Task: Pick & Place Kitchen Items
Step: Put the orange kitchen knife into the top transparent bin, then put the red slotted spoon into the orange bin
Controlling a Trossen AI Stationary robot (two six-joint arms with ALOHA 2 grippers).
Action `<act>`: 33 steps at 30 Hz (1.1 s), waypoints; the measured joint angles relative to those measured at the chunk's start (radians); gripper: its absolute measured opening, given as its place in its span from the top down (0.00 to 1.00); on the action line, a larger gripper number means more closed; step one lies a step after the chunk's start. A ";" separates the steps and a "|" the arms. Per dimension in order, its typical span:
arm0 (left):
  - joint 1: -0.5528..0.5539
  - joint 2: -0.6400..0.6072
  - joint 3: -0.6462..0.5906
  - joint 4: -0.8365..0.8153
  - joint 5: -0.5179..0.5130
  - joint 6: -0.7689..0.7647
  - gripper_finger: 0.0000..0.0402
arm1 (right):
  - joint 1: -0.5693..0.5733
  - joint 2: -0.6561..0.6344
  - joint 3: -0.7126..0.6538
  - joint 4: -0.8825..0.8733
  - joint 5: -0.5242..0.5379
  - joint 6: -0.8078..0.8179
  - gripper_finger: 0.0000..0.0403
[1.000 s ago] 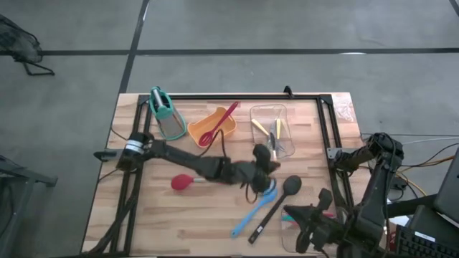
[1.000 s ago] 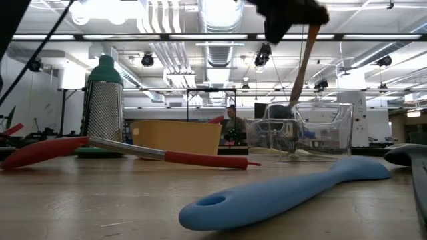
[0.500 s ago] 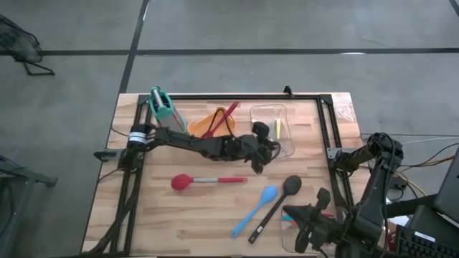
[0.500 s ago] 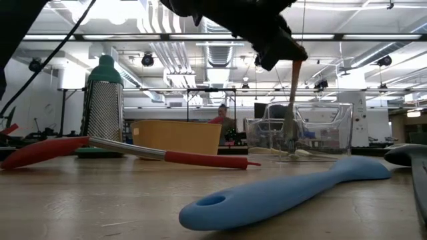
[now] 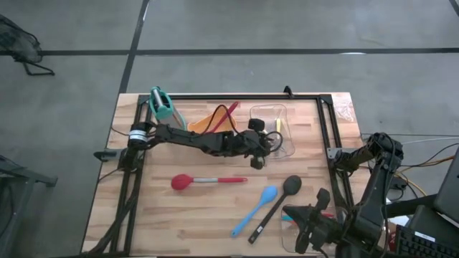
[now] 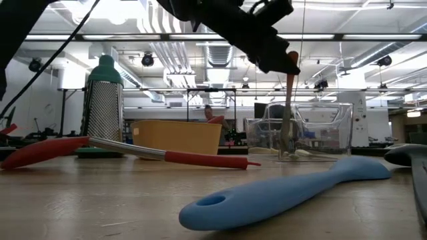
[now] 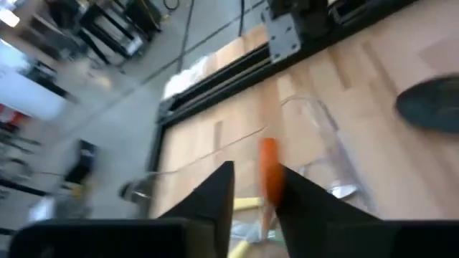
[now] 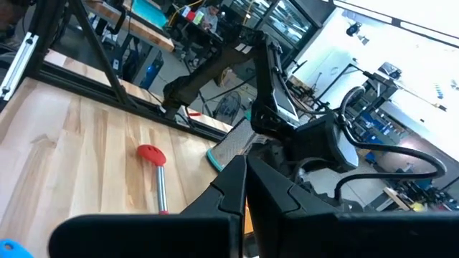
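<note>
1. Left gripper (image 5: 267,141) — reached across the table, poised over the near-left edge of the clear tray (image 5: 284,115).
2. Orange-handled utensil (image 6: 289,100) — long axis upright, handle between the fingers (image 7: 215,193), which stand narrowly parted; its lower end is down inside the tray. Whether the pads actually touch the handle is hard to tell — it may be free.
3. Right gripper (image 5: 301,222) — parked at the table's near-right corner, fingers closed on nothing, well apart from the tray; the left arm is nearer.
</note>
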 joint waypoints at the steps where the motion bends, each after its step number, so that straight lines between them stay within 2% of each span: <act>1: 0.003 0.000 0.000 -0.005 0.020 -0.036 0.73 | 0.000 0.000 0.000 0.000 -0.001 0.001 0.98; 6: 0.024 0.000 0.006 -0.107 0.123 -0.233 0.57 | 0.000 0.000 0.000 0.000 -0.003 0.003 0.98; 8: 0.042 -0.003 0.007 -0.169 0.241 -0.305 0.52 | 0.000 0.000 0.000 0.000 -0.003 0.004 0.98; 10: 0.053 -0.010 0.008 -0.213 0.307 -0.344 0.49 | 0.000 0.000 0.000 0.000 -0.003 0.004 0.98; 15: 0.072 -0.043 0.018 -0.234 0.548 -0.456 0.47 | 0.000 0.000 -0.005 0.002 -0.003 0.005 0.98; 23: 0.084 -0.103 0.048 -0.269 0.564 -0.465 0.47 | 0.000 0.000 -0.012 0.003 -0.003 0.008 0.98; 29: 0.036 -0.141 0.037 -0.302 0.576 -0.446 0.47 | -0.005 0.000 -0.015 0.005 -0.006 0.019 0.98; 33: -0.010 -0.167 0.032 -0.402 0.571 -0.421 0.47 | -0.012 0.000 -0.026 0.004 -0.037 0.055 0.98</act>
